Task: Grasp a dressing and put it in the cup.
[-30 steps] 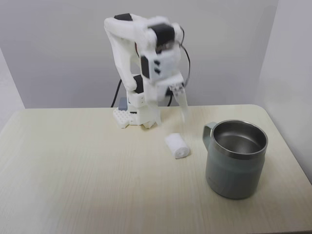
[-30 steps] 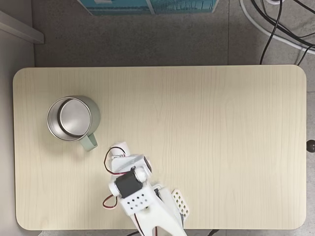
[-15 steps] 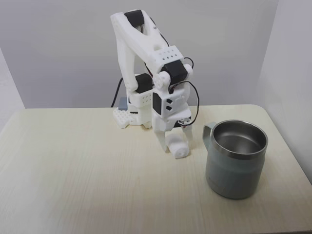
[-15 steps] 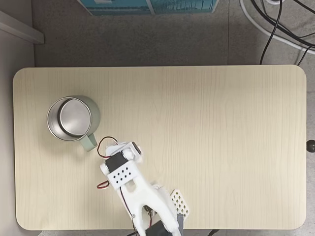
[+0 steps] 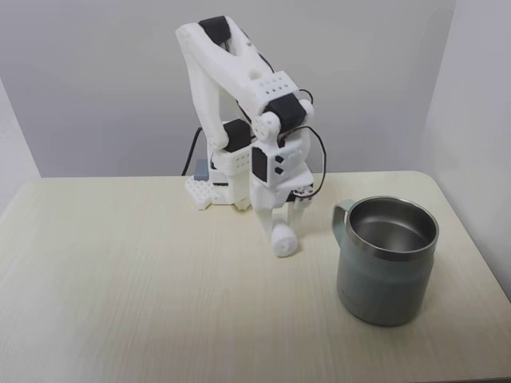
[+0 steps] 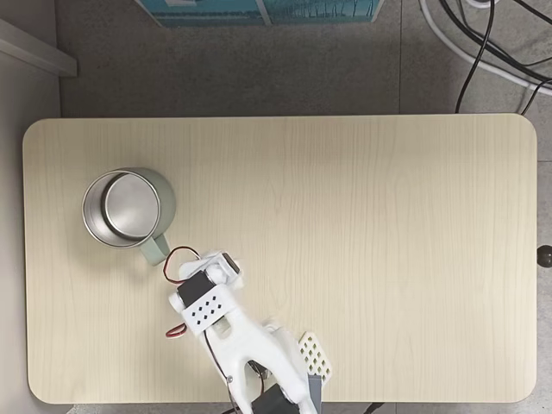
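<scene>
The dressing, a small white gauze roll, is at table level just left of the cup's handle, its round end turned toward the camera. My white gripper points straight down over it, and its fingers are shut on the roll from both sides. The cup, a grey-green mug with a shiny steel inside, stands upright and empty to the right of the gripper. From above, the cup sits near the table's left edge, and the arm's wrist covers the dressing.
The arm's base stands at the back middle of the light wooden table. In the top-down fixed view, cables and a blue box lie on the floor beyond the table.
The arm swung down from a raised pose onto the dressing. Its fingers closed around the roll, which shifted slightly left and turned its end toward the camera.
</scene>
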